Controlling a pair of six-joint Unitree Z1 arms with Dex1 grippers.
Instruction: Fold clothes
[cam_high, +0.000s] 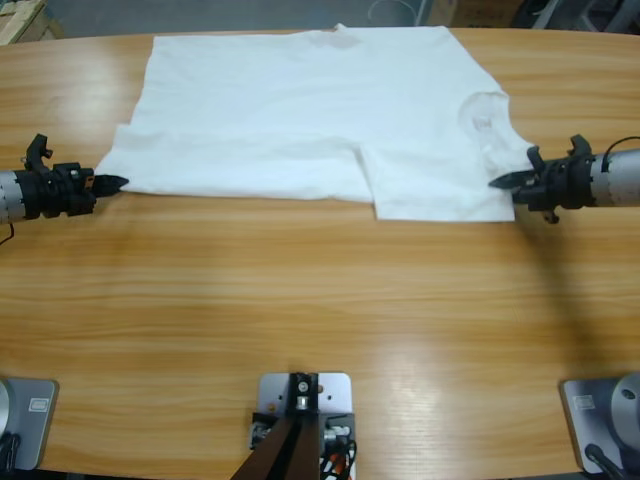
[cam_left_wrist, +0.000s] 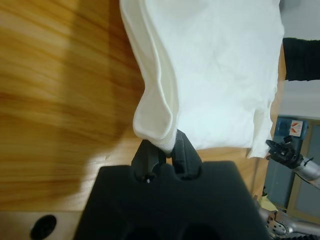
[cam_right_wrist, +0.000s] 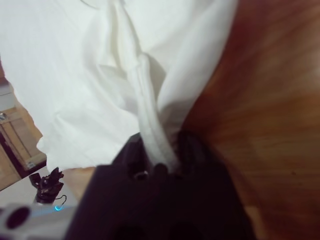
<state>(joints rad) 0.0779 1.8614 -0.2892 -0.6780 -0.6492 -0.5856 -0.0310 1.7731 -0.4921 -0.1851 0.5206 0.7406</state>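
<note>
A: Where does it stand?

B: The wooden table carries the white T-shirt, spread flat between the two arms and not folded yet. The left gripper pinches a rolled corner of cloth right at its tips; its wrist view shows the jaws pressed together on that hem. The right gripper is clamped on a bunched ridge of fabric, which runs straight out from between its jaws.

A: So which step is this?

B: I'd judge the straightening of the shirt before any fold: both ends of the near edge are gripped, not yet carried.

A: And the next move?

B: Probably drawing both ends together toward the near side of the table, then letting go. Uneven pull would skew the shirt.

A: Anything unclear?

B: How many layers each gripper holds can't be told. The near sleeve lies spread out toward the near side, at the right gripper. The collar shows only faintly, ahead of the right gripper, and no logo can be made out.
</note>
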